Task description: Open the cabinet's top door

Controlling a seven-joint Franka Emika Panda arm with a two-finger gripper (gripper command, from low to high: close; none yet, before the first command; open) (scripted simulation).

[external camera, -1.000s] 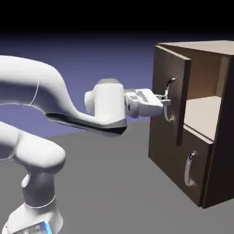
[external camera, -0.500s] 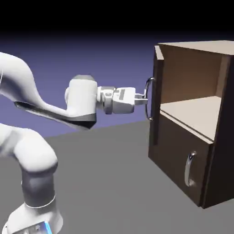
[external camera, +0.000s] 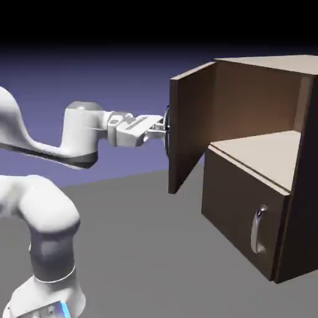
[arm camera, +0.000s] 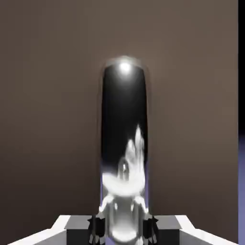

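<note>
The dark brown cabinet (external camera: 261, 168) stands at the right of the exterior view. Its top door (external camera: 189, 133) is swung far out to the left, and the tan shelf inside shows. My gripper (external camera: 163, 127) is shut on the door's silver handle (external camera: 166, 127), which sits on the door's far face and is mostly hidden there. In the hand view the shiny handle (arm camera: 124, 143) runs up the middle between my fingertips (arm camera: 98, 226), in front of the door's brown panel (arm camera: 48, 119).
The lower panel (external camera: 239, 214) with its own curved silver handle (external camera: 257, 228) is closed. The white arm (external camera: 43, 186) stretches in from the exterior view's left over the grey table (external camera: 143, 248).
The gripper has pulled back to the left with the handle in it. The top door has swung from partly open to wide open, uncovering more of the tan interior.
</note>
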